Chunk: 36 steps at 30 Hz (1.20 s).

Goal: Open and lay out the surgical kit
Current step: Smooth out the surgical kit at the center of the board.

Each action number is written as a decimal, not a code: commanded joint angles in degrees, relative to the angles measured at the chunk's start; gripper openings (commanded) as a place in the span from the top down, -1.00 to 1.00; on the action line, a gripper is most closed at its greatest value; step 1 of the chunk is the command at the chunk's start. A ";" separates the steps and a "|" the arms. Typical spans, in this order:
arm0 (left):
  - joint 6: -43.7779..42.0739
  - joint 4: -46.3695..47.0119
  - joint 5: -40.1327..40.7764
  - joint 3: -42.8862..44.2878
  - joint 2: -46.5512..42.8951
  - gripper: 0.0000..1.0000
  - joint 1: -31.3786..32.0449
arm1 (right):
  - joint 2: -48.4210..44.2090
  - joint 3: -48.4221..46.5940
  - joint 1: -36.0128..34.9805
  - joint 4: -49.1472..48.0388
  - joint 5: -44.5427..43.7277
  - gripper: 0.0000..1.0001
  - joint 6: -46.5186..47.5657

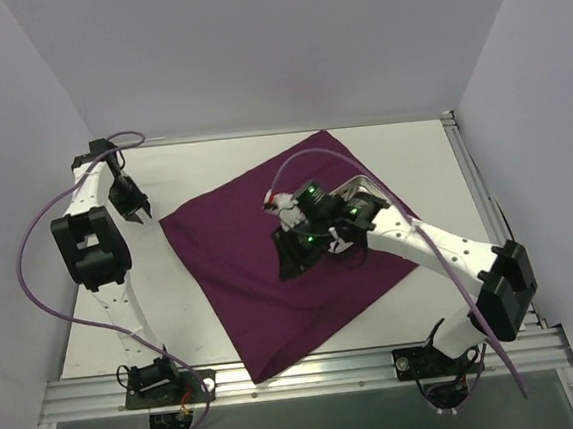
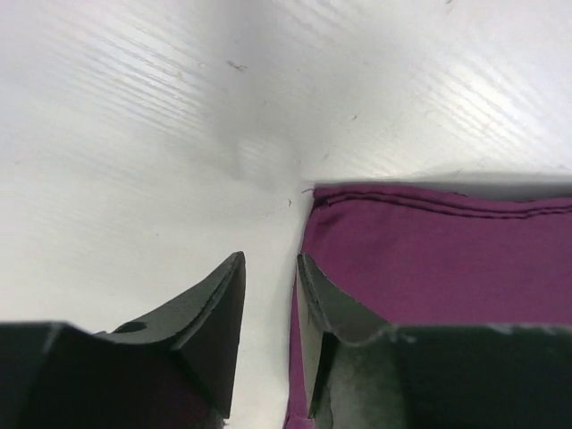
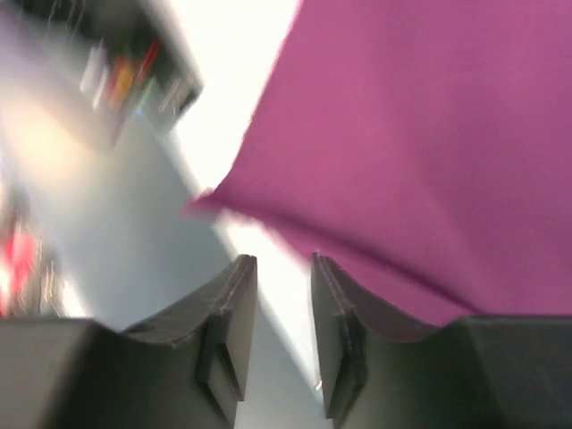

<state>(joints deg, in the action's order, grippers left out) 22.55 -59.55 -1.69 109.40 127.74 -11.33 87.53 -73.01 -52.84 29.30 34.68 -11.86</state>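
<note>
The dark purple cloth wrap (image 1: pixel 271 266) lies spread flat on the white table, corners pointing out like a diamond. A shiny corner of the steel tray (image 1: pixel 361 185) shows at the cloth's right side, mostly hidden by my right arm. No ring-handled instruments are in view. My left gripper (image 1: pixel 140 211) is just off the cloth's left corner. In the left wrist view it (image 2: pixel 271 261) is slightly open and empty, over the cloth's edge (image 2: pixel 429 250). My right gripper (image 1: pixel 293 261) hangs over the cloth's middle. In the blurred right wrist view it (image 3: pixel 277 268) is open and empty above the cloth (image 3: pixel 429 134).
White walls close in the table on the left, back and right. A metal rail (image 1: pixel 310 373) runs along the near edge, with both arm bases on it. Bare white table (image 1: pixel 212 166) surrounds the cloth. Purple cables loop off both arms.
</note>
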 commanded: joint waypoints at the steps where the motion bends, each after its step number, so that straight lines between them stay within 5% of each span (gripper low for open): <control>1: -1.54 -1.62 1.69 3.88 -6.98 0.22 0.26 | -7.36 0.49 9.81 -3.28 -17.06 0.54 -12.97; 6: -1.62 0.83 -4.00 4.85 -6.98 0.16 3.33 | -10.97 2.61 23.99 -0.57 -33.68 0.83 -23.64; 12: -0.76 1.46 -16.93 11.26 -0.22 0.89 10.17 | -10.45 3.06 44.65 -0.13 -30.37 1.00 -23.57; 18: 2.49 4.00 -17.38 11.53 3.21 0.95 16.86 | -3.42 1.90 56.86 1.64 -27.39 1.00 -19.97; 31: 1.89 4.97 -14.66 7.58 6.82 0.95 20.91 | 6.51 9.73 60.05 -8.46 -17.28 1.00 -16.80; 36: 1.98 4.71 -14.21 7.66 9.01 0.95 21.26 | 9.24 9.64 60.22 -7.33 -20.61 1.00 -16.27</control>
<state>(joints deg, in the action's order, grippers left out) 24.43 -56.27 -16.80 116.60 135.83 9.56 96.12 -63.35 7.42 22.20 14.55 -29.50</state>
